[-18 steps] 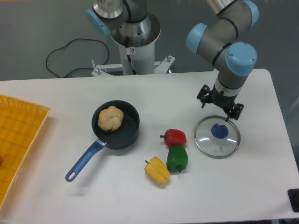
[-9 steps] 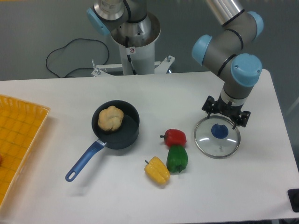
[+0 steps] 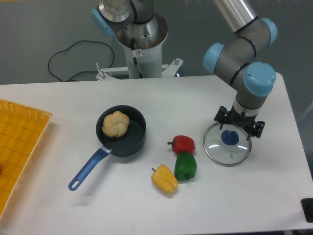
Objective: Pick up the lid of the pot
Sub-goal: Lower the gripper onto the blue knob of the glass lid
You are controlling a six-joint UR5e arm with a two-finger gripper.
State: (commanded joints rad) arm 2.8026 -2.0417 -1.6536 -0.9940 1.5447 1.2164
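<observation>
Find the pot lid (image 3: 228, 157) on the table (image 3: 112, 208) towards three o'clock, lying flat, with its blue knob (image 3: 230, 137) uppermost. See the gripper (image 3: 237, 123) reaching in from one o'clock, overlapping the lid's far rim in this view, with jaws released and spread apart, grasping nothing. Read that spread as deliberate: wide enough, by the look of it, to pass either side of the knob, and angled downward to take it from above. Hard to tell from this one angle how much height remains over the glass.

Judge the step in hand as lining up, well short of lifting. Needed next, most likely: a small shift towards six o'clock, then a drop to bring the jaws astride the knob before closing. Beware of stopping short at one o'clock and pressing on the glass, or of catching the knob off-centre and letting the lid tip or skid. Expect a smooth, rounded knob to ask for a square, fairly low grip.

Note the red pepper (image 3: 184, 145) just beside the lid at nine o'clock, near enough to favour a straight rise. Leave alone the green pepper (image 3: 186, 166) at eight, and the black pan (image 3: 128, 142) well apart at nine.
</observation>
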